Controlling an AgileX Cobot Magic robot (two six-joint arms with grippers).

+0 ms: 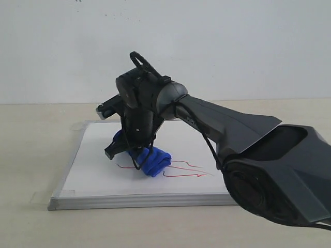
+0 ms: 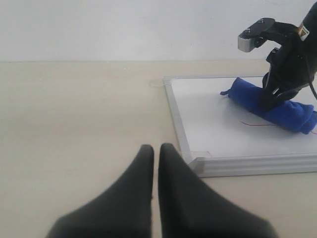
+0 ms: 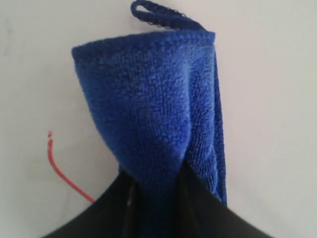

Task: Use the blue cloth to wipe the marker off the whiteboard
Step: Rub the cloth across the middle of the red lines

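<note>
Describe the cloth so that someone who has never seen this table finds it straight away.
Start at the square white whiteboard lying flat on the beige table. Near its middle, the right gripper pinches a thick rolled blue cloth resting on the board. It is the only blue thing there, beside thin red marker lines.

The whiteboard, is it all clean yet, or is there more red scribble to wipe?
Not yet. Done: the right gripper is pinching the blue cloth, which is down on the whiteboard. In hand: the cloth lies across the squiggles. Left: red marker lines show on both sides of the cloth, so the wiping looks far from finished. The left gripper sits shut beside the board.
</note>
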